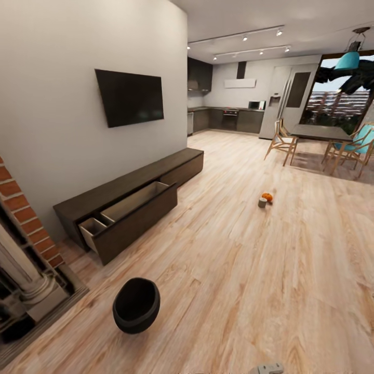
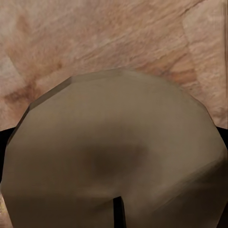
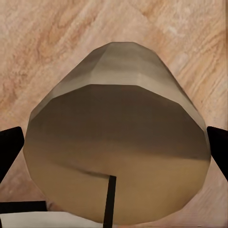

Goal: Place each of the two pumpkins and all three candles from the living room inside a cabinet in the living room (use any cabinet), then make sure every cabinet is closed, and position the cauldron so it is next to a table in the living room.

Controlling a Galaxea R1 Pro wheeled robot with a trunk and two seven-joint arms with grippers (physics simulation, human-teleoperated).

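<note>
In the left wrist view a grey-beige candle (image 2: pixel 114 142) with a dark wick sits close up over the wood floor, and my left gripper (image 2: pixel 114 156) is shut on it, dark fingers just showing at its sides. My right gripper (image 3: pixel 114 147) is shut on another candle (image 3: pixel 118 109), with black fingers (image 3: pixel 9 152) flanking it. Out on the floor an orange pumpkin (image 1: pixel 267 197) touches a third candle (image 1: pixel 262 202). The long low dark-brown cabinet (image 1: pixel 171 169) runs along the left wall with its near drawer (image 1: pixel 132 215) pulled open. The black cauldron (image 1: pixel 136 304) lies on the floor in front.
A brick fireplace (image 1: pixel 26 249) stands at the near left. A TV (image 1: pixel 130 97) hangs above the cabinet. A dining table (image 1: pixel 319 132) with wooden chairs stands far right, with the kitchen behind. A grey part of my right arm (image 1: pixel 267 369) pokes in at the bottom edge.
</note>
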